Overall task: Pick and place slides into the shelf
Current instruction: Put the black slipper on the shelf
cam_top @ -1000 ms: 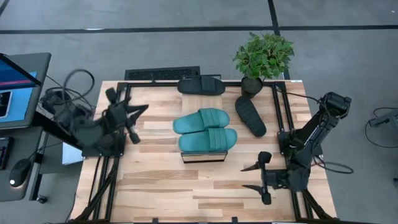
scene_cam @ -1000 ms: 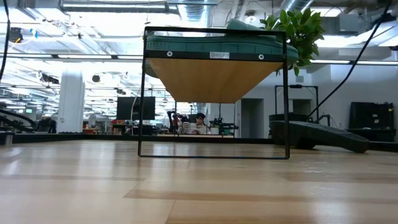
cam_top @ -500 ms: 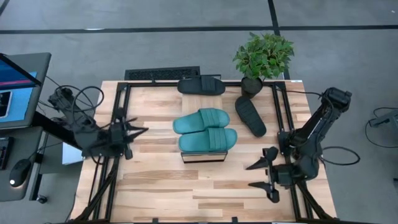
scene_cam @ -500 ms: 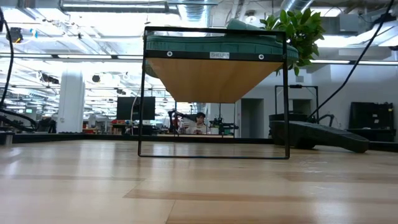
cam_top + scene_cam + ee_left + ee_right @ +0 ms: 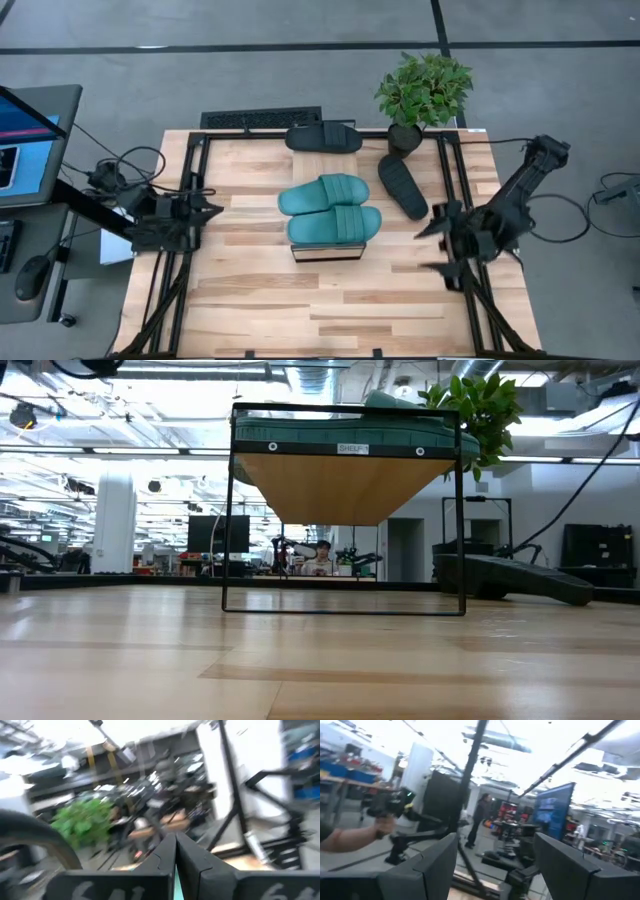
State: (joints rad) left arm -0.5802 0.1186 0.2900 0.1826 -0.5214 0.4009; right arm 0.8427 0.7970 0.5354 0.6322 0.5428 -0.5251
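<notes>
A small pale label [image 5: 352, 449] is sitting on the front edge of the shelf [image 5: 300, 448] in the low view, reading "SHELF". Pale digits are showing on the left claw's fingers [image 5: 165, 862] in the left wrist view, partly cut off by the bottom edge.

Table [image 5: 260, 290]: light plank top. Shelf [image 5: 325, 251] stands at centre, two teal slides [image 5: 330, 208] side by side on its top. One black slide [image 5: 323, 138] lies at 12 o'clock by the far edge; second black slide [image 5: 402, 186] at 2 o'clock. Potted plant [image 5: 423, 92] stands at 1 o'clock corner.
</notes>
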